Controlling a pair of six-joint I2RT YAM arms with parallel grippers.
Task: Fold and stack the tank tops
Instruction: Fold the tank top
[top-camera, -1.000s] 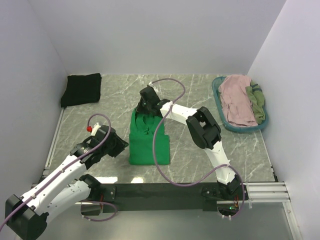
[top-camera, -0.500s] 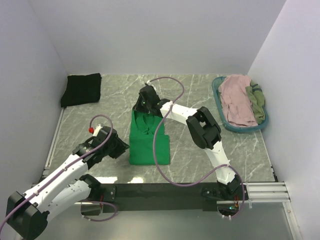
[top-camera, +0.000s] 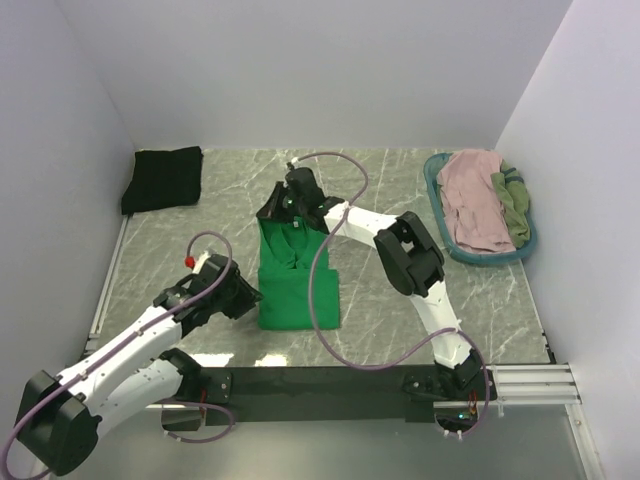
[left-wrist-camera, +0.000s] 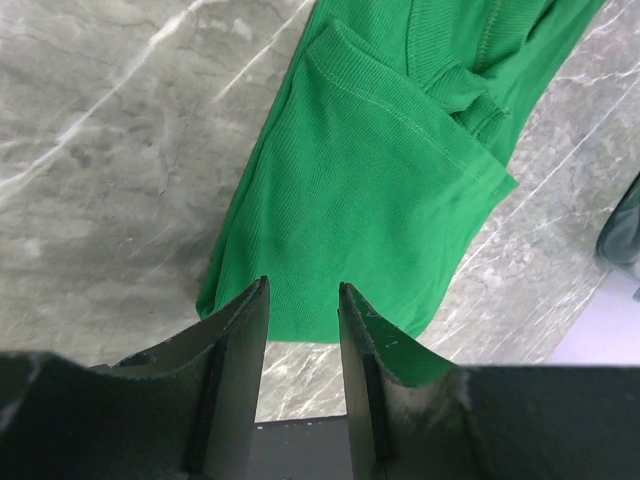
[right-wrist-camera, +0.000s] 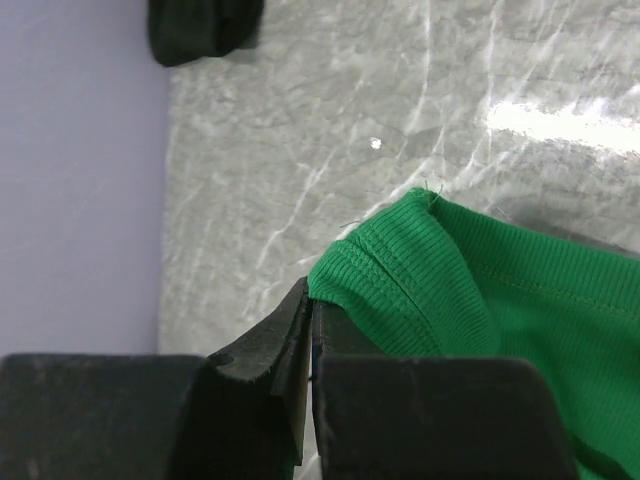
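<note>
Right wrist view: the right claw (right-wrist-camera: 309, 305) is clamped on the green tank top (right-wrist-camera: 480, 300) at its ribbed strap, the rest lying beside it on the tabletop (right-wrist-camera: 330, 150). The left claw (left-wrist-camera: 303, 300) hangs apart over its hem. Best to carry the strap low and square toward that hem.

Green tank top (top-camera: 298, 290), black tank top (top-camera: 162, 178), pink top (top-camera: 472, 200), olive top (top-camera: 515, 200), teal basket (top-camera: 490, 260), grey marbled table (top-camera: 480, 300)

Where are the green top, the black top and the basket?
green top (top-camera: 298, 290), top view, its lower half.
black top (top-camera: 162, 178), top view, its middle.
basket (top-camera: 488, 261), top view, its near rim.
</note>
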